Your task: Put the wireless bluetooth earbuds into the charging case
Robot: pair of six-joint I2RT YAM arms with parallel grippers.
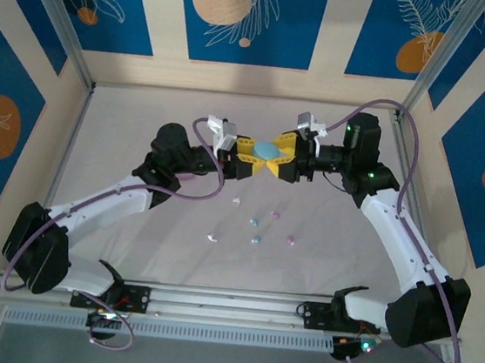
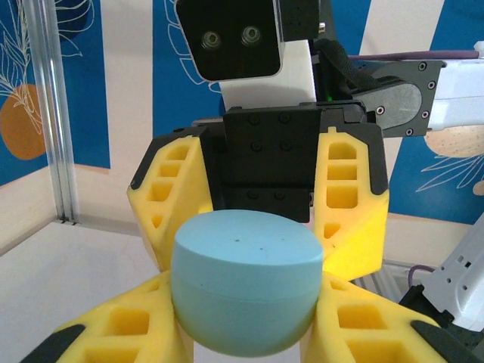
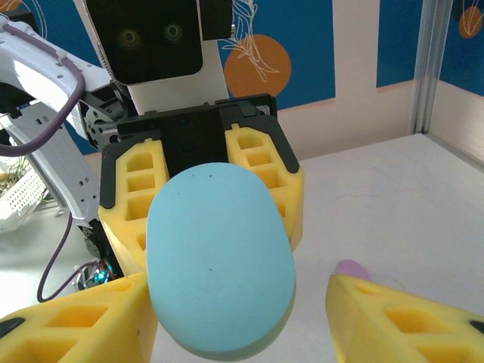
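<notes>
Up over the white table [image 1: 125, 133], the two arms meet in the air. The left gripper [image 1: 255, 154] is squeezed onto a round light blue case [image 1: 269, 150], and the case lid is closed. The right gripper [image 1: 284, 156] faces it with its yellow fingers [image 3: 393, 318] spread wide, holding nothing. Six tiny earbuds [image 1: 255, 239] lie on the table below: two white, two blue, two pink.
</notes>
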